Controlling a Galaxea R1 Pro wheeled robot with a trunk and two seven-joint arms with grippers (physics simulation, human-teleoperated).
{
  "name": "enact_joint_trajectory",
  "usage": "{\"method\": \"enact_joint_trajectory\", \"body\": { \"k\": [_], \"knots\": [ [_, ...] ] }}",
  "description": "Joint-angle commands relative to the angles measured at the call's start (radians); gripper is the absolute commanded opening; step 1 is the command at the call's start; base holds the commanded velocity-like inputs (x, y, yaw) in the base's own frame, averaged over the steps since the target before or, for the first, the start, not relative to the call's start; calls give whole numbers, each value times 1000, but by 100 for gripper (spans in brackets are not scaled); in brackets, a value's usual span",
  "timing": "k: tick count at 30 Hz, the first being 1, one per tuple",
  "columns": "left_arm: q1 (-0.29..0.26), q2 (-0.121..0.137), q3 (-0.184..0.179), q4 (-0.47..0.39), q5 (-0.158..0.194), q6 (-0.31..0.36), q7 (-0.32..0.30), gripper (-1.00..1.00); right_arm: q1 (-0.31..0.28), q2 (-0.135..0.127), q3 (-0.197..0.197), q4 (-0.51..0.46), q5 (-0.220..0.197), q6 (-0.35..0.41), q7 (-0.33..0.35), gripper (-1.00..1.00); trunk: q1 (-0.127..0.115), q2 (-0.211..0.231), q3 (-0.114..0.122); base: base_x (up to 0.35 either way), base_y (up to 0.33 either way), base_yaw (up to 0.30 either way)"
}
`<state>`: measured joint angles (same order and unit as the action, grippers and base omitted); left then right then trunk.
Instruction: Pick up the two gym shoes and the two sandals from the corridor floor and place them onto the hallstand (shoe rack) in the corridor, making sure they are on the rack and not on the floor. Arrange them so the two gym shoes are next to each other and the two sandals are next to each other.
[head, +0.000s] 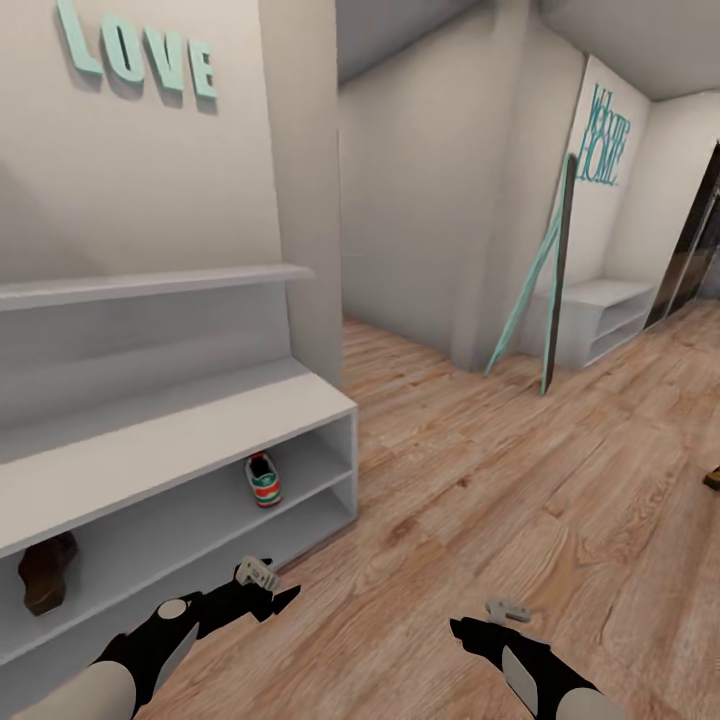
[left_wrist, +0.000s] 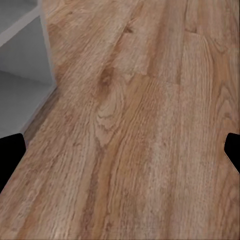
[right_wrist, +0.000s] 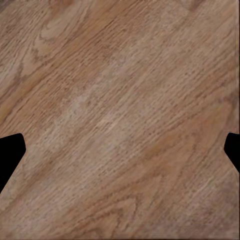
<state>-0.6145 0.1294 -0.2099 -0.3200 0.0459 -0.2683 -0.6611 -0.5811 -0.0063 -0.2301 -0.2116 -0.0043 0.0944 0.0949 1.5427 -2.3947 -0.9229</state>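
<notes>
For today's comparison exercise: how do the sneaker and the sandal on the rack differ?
The sneaker is white with green and red; the sandal is dark brown. The sneaker sits near the open right end of the rack, the sandal far toward its left. The sneaker shows its upper, the sandal looks propped up. Both sit on the same upper tier, apart.

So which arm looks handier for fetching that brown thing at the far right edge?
Probably the right. Its open, empty pincer is on the side of the brown object on the corridor floor. The left pincer, also empty, hangs by the hallstand.
</notes>
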Motion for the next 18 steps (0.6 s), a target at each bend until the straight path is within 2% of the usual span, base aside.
{"method": "enact_joint_trajectory", "body": {
  "k": [1, 6, 18],
  "knots": [
    [-1, 1, -6, 0, 5, -5, 0, 100, 0, 0, -6, -2, 0, 6, 5, 100, 0, 0, -1, 63, -51, -300],
    [-1, 1, -6, 1, 5, -5, 0, 100, 0, 0, -6, -2, 0, 6, 5, 100, 0, 0, -1, 153, -164, -300],
    [-1, -6, -6, 1, 5, -5, 0, 100, 0, 0, -6, -2, 0, 6, 5, 100, 0, 0, -1, 223, -252, -300]
  ]
}}
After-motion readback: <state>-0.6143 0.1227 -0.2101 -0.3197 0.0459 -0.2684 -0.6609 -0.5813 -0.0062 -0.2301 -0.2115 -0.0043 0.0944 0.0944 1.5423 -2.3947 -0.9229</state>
